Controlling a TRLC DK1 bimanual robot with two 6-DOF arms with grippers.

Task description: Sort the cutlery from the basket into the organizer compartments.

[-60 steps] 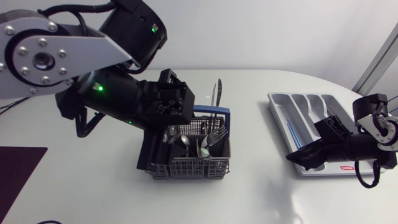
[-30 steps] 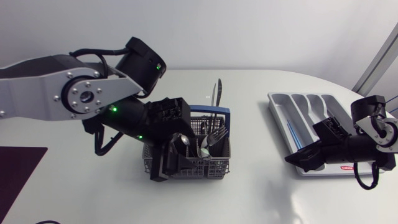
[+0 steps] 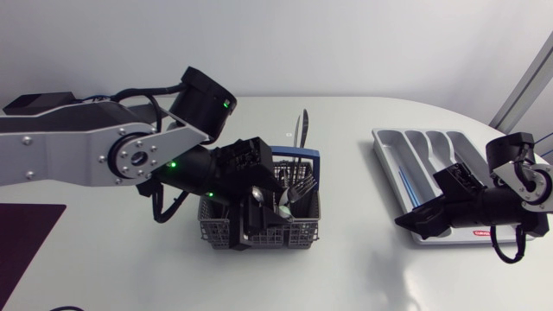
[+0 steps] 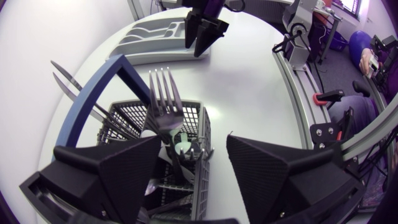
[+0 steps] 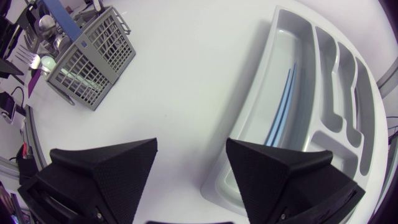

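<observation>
Standing wide apart, the wedge fingers of the left gripper (image 3: 244,226) (image 4: 194,140) point down at the seven o'clock corner of the grey plastic mesh basket with a blue handle (image 3: 294,231) (image 4: 124,115), clamped on nothing. In the left wrist view one finger hangs over the basket's inside and the other over bare table just outside its wall. A silver metal fork (image 4: 165,106) (image 3: 301,186) stands tines-up in the gap between them, touching neither finger as far as can be seen. Two slim silver knives (image 3: 301,130) (image 4: 68,78) lean out of the basket past the blue handle at its twelve o'clock side. The basket sits on the white table (image 3: 363,268) a little toward nine o'clock from the middle, counting the far edge in the head view as twelve.

At three o'clock on the table, the right gripper (image 3: 413,223) (image 5: 191,143) hovers with its fingers spread and nothing held, just off the seven o'clock corner of the light grey plastic organizer tray with long compartments (image 3: 415,142) (image 5: 298,74) (image 4: 146,37). Thin blue sticks (image 5: 283,106) (image 3: 400,180) lie lengthwise in the compartment nearest the basket.
</observation>
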